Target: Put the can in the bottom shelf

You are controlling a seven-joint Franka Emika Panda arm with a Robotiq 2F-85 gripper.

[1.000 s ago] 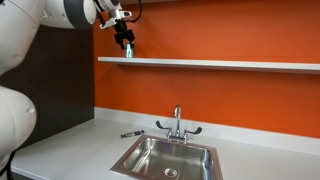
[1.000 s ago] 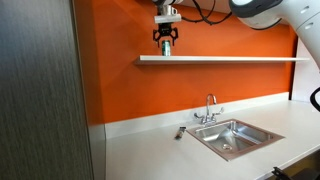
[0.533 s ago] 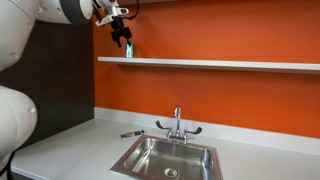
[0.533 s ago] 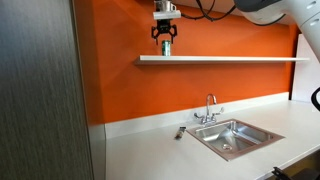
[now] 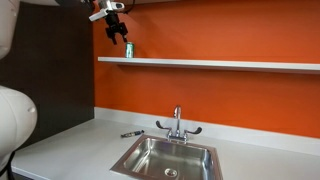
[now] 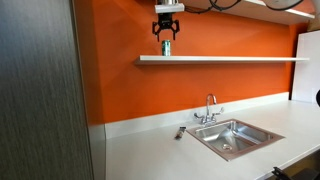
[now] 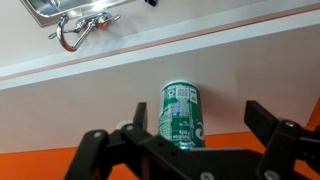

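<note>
The green can [image 5: 128, 49] stands upright on the bottom shelf [image 5: 220, 63], a long thin white board on the orange wall, near its end. It also shows in an exterior view [image 6: 167, 47] on the shelf [image 6: 240, 58]. My gripper [image 5: 118, 29] hangs open just above the can and holds nothing, as also seen in an exterior view [image 6: 166, 27]. In the wrist view the can [image 7: 182, 115] stands on the pale shelf [image 7: 60, 110] between my spread fingers [image 7: 197, 113], which do not touch it.
A light-grey countertop [image 5: 70, 150] with a steel sink [image 5: 165, 158] and faucet [image 5: 177, 122] lies below the shelf. A small dark tool [image 5: 131, 133] lies on the counter beside the sink. A dark panel [image 6: 40, 100] stands at the counter's end.
My gripper has risen up and away from the can. The can stays upright on the shelf.
</note>
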